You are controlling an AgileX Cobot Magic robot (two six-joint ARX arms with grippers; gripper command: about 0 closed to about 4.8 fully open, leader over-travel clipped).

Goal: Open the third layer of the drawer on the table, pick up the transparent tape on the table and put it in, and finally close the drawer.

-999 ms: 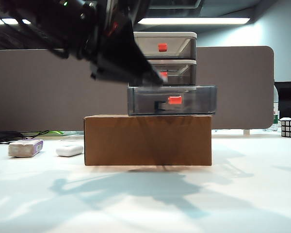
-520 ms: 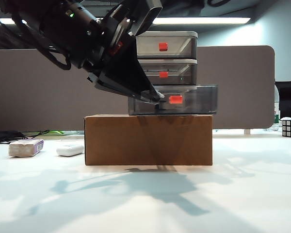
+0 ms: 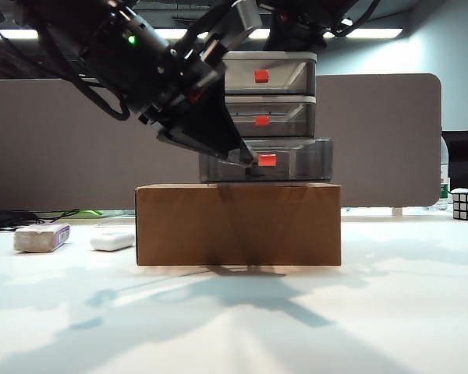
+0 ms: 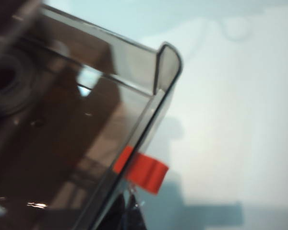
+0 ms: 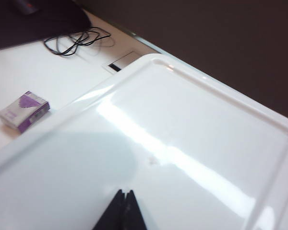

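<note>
White table [image 3: 390, 312] under our cabinet, left gripper [image 3: 249, 158] clenched empty at the bottom drawer's [image 3: 296, 160] red handle [image 3: 267, 160], right gripper [image 5: 124, 195] pinched shut above the top.

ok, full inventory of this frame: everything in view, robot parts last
Three-tier light grey desktop drawer cabinet: one, on the brown box.
Lowest smoky-grey translucent drawer layer: one, red handle, sticking out of the cabinet.
Clear tape roll: one, blurred, inside the lowest layer.
Brown cardboard box: one, table centre.
Grey block with purple label: one, far left.
White oblong bar: one, beside the block.
Multicoloured puzzle cube: one, right edge.
Black cables: one bundle, rear left.
White tabletop: one.
Left hand: shut, tips at the lowest layer's red handle.
Right hand: shut, over the cabinet's white top.
</note>
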